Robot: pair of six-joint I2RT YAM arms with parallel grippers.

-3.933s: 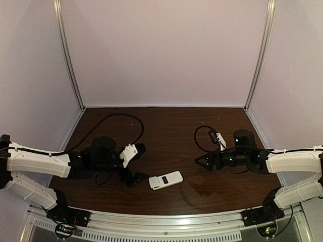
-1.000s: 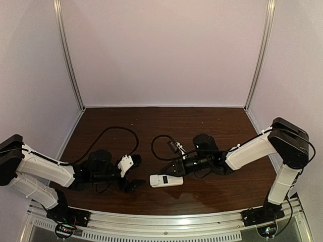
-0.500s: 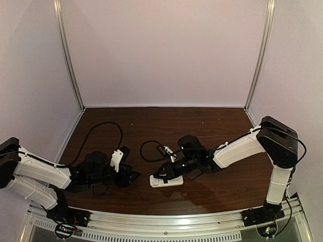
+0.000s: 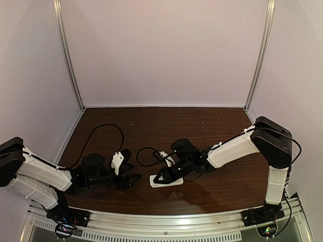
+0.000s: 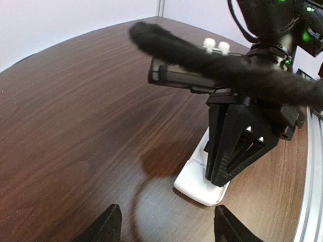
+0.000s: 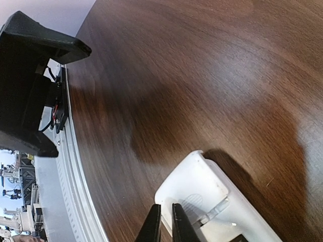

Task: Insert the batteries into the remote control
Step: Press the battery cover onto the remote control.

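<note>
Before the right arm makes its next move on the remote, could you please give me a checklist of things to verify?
1. Remote control lying flat on the table: ok.
2. Right gripper over one end of the remote, jaws close together: ok.
3. Left gripper open, short of the remote and not touching it: ok.
4. Batteries in sight for loading: not ok, none shows in any view.
5. Battery recess uncovered: cannot tell, the right gripper hides much of the remote.
</note>
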